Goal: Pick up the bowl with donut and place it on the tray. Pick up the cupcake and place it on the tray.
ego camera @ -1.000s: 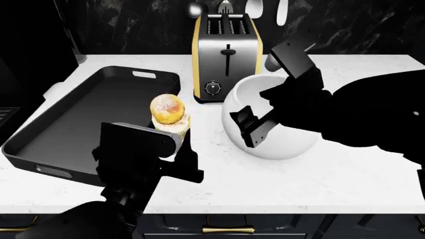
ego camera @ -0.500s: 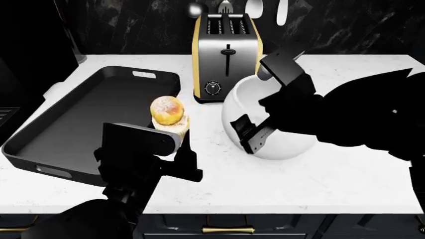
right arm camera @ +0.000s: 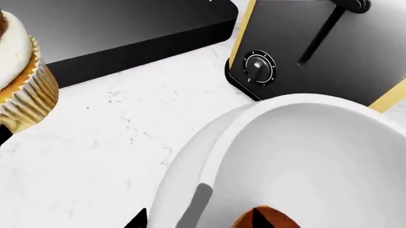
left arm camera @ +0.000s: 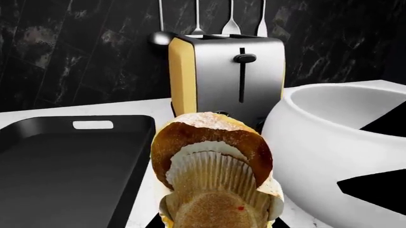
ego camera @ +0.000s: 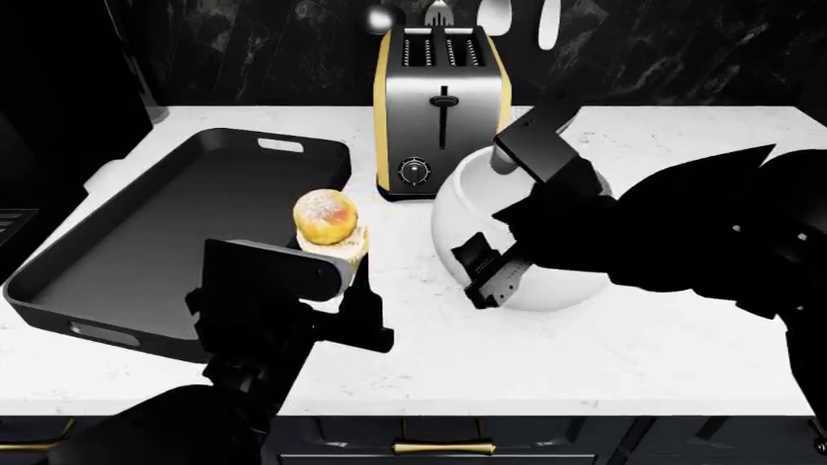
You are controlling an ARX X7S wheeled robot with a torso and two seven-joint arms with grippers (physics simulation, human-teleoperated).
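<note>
The white bowl (ego camera: 559, 291) stands right of centre on the counter, tipped a little. My right gripper (ego camera: 505, 247) is shut on the bowl's near-left rim, one finger outside, one inside. In the right wrist view the bowl (right arm camera: 304, 142) fills the lower right of the frame and a brown bit of the donut (right arm camera: 269, 222) shows by the inner finger. My left gripper (ego camera: 339, 266) is shut on the cupcake (ego camera: 325, 218), just right of the black tray (ego camera: 77, 300). In the left wrist view the cupcake (left arm camera: 212, 171) is close, tilted with its base toward the camera, with the tray (left arm camera: 63, 166) beside it.
A steel and yellow toaster (ego camera: 443, 107) stands at the back between tray and bowl, close behind the bowl. Utensils (ego camera: 440, 12) hang on the dark wall above it. The white counter's front edge runs just before both arms.
My right gripper has shifted left and down a little on the bowl's rim, and the bowl has tipped slightly. The cupcake has sunk a little in the left gripper.
</note>
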